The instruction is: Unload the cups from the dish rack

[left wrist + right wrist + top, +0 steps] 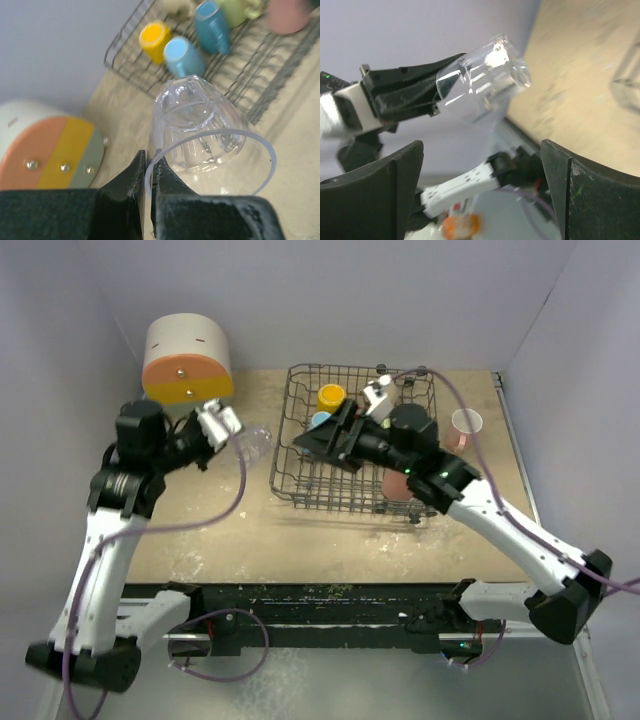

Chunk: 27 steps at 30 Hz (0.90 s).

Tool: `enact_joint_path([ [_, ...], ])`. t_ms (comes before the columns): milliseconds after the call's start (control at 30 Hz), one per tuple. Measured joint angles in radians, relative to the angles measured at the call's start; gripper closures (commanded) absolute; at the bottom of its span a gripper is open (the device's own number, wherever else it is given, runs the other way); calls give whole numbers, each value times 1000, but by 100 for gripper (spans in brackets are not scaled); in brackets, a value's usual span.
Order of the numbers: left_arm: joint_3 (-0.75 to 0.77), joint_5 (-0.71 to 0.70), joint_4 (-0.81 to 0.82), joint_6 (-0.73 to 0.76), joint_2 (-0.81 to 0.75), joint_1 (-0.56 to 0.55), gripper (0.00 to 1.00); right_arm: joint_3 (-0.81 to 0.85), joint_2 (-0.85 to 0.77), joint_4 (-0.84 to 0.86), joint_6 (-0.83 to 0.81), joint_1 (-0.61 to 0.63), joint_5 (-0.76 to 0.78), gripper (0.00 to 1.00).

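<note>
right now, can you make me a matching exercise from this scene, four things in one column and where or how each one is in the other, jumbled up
Things:
1. clear glass
2. yellow cup
3. pink mug
4. right hand

Place or state:
a. inside the dish rack
b. open, holding nothing
c. gripped at its rim by the left hand
d. on the table, outside the rack on its right

Pairs: 1-c, 2-a, 3-d, 4-b
</note>
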Motion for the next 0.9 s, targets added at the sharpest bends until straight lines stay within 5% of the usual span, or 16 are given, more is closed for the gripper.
enact_joint_path([
  [167,204,-201,-103,-76,336,1,100,108,-93,-357,-182,-130,189,0],
  [400,416,-341,-276,-130,739,1,100,242,-73,-727,-338,-149,432,0],
  [900,789,-486,-339,-156,1250,1,100,251,-86,-1014,-399,-177,689,0],
])
